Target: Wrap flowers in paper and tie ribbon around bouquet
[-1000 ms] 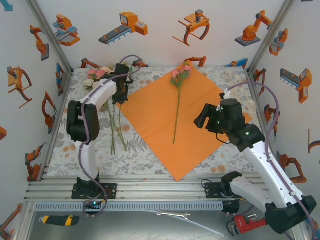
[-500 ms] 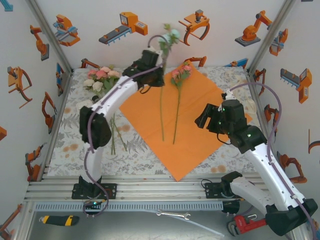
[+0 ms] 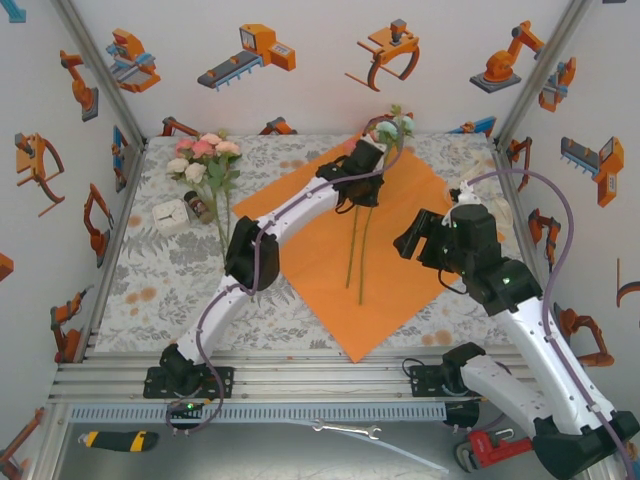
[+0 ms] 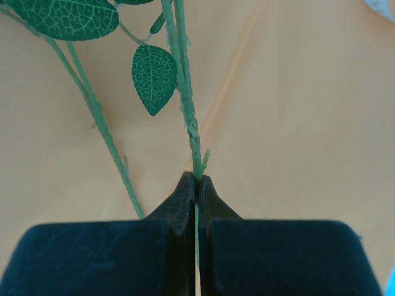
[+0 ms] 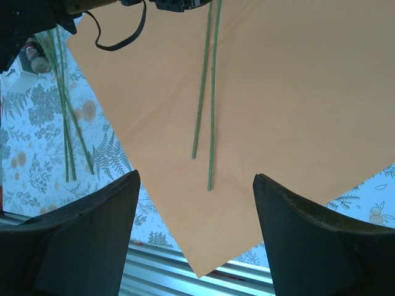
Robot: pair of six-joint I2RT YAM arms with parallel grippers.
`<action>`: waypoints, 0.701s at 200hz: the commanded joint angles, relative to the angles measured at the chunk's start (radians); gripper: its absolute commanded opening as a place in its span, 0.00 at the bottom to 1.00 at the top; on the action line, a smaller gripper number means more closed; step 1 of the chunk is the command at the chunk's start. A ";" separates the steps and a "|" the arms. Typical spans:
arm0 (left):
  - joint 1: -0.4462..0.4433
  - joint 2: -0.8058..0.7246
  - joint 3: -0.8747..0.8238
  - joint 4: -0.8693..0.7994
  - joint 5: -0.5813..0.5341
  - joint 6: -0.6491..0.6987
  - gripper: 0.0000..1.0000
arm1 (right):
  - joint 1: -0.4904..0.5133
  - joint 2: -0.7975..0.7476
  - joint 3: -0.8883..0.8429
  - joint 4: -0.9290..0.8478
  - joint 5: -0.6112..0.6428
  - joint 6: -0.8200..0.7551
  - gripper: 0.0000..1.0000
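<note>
- White walls (image 3: 320, 100) close in the scene on three sides, dotted with orange robot-arm stickers (image 3: 246, 56); bare metal posts run up the two far corners.
- The worktop (image 3: 150, 290) wears a pale cloth printed with grey leaves and ferns, and ends at ribbed metal rails (image 3: 300, 380) along the near edge.
- The paper (image 3: 320, 290) lies flat as a bright orange diamond right of centre, one corner reaching the near rails.
- The left arm (image 3: 280, 225) stretches diagonally across the paper's far half.
- The left end effector (image 4: 196, 185) is clenched on one thin green stem, its bloom (image 3: 395, 128) over the far corner.
- The right end effector (image 5: 196, 185) hangs released above the paper's right part, grasping nothing.
- Two stems (image 5: 207, 92) run side by side down the paper's middle.
- The rest of the flowers (image 3: 203, 155) lie on the cloth at the far left, off the paper.
- A white block (image 3: 170, 215) and small dark bottle (image 3: 200, 207) sit beside that bunch.
- Below the rails lie a red pipe wrench (image 3: 490, 447), a spanner (image 3: 345, 430) and a yellow-black knife (image 3: 115, 439).
</note>
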 commanded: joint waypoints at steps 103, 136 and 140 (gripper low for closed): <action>-0.002 0.038 0.071 0.094 -0.094 0.136 0.26 | -0.006 -0.033 -0.018 -0.041 0.030 -0.017 0.68; 0.010 -0.072 0.027 0.069 -0.109 0.122 0.26 | -0.005 -0.044 -0.013 -0.043 0.035 -0.013 0.68; 0.013 -0.095 0.010 0.066 -0.113 0.114 0.26 | -0.006 -0.045 -0.015 -0.043 0.036 -0.012 0.68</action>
